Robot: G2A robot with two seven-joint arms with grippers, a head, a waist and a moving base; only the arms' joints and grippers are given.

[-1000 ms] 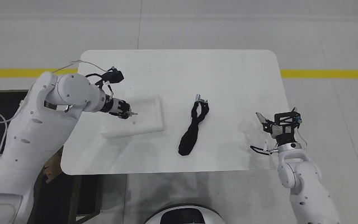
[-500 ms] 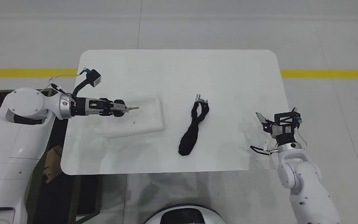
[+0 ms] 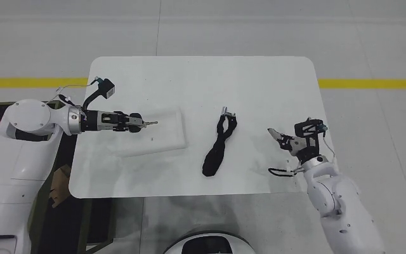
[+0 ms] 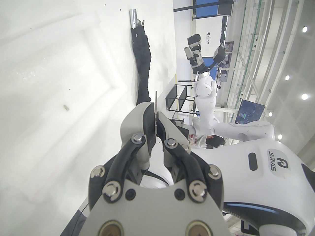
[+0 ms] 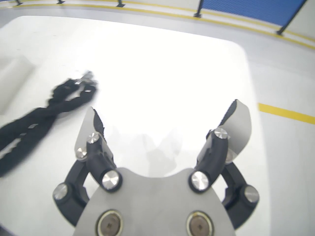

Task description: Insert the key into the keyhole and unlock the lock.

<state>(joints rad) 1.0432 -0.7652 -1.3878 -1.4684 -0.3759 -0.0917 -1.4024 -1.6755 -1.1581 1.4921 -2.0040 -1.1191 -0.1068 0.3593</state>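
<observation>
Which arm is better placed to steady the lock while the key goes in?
Right. The right gripper is open and empty, with the lock in front of it. The left gripper is shut on the key, above the white tray.

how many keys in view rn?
1. The key is pinched in the left hand, over the white tray. A spare could be hidden under the black chain lock.

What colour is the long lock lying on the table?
The lock is black, with a shiny silver end; clearest in the left wrist view.
</observation>
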